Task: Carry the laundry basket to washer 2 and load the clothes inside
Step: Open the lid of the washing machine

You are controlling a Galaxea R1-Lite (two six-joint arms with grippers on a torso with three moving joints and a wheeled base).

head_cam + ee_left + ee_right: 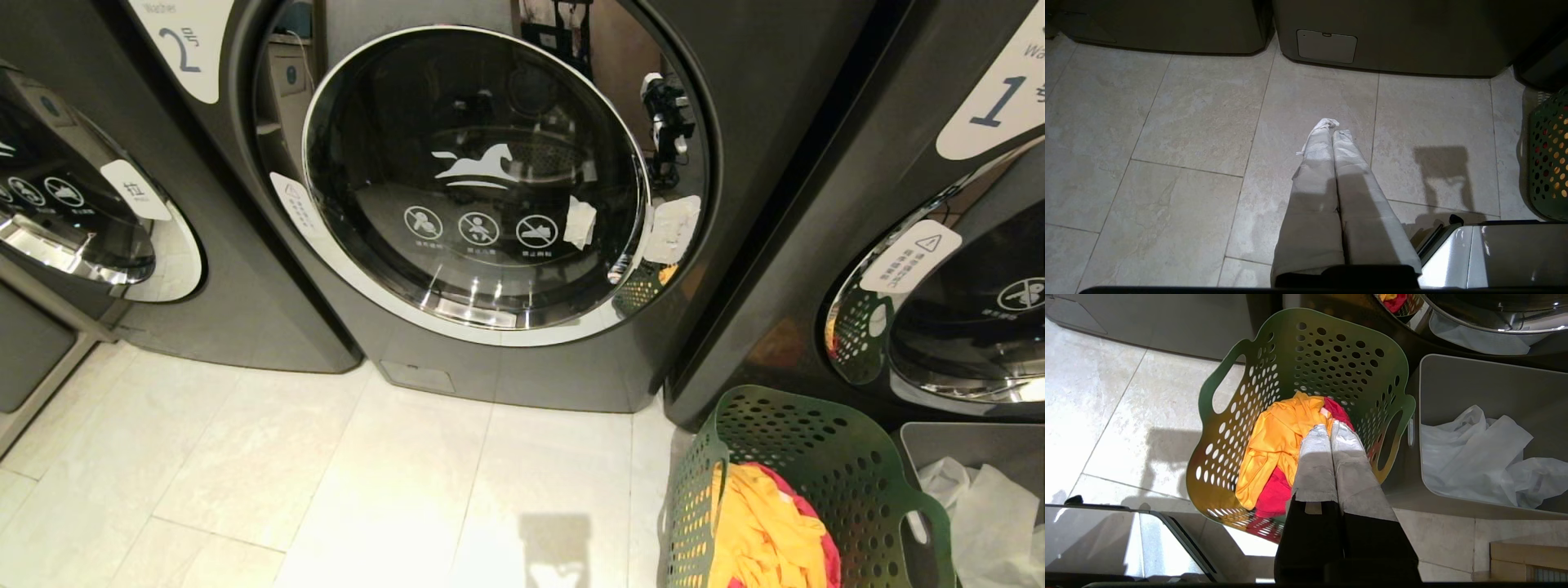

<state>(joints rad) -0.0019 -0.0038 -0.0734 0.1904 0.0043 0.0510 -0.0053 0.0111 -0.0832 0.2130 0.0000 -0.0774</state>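
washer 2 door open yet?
No. In the head view the round glass door of washer 2 sits closed in its chrome rim, and the clothes lie in the laundry basket.

Both grippers closed, pointing down

The left gripper (1332, 132) sat at frame centre, fingers pressed together; the right gripper (1330, 430) likewise, mid-frame, fingertips touching.

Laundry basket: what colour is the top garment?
Bright yellow garment, clearest in the right wrist view.
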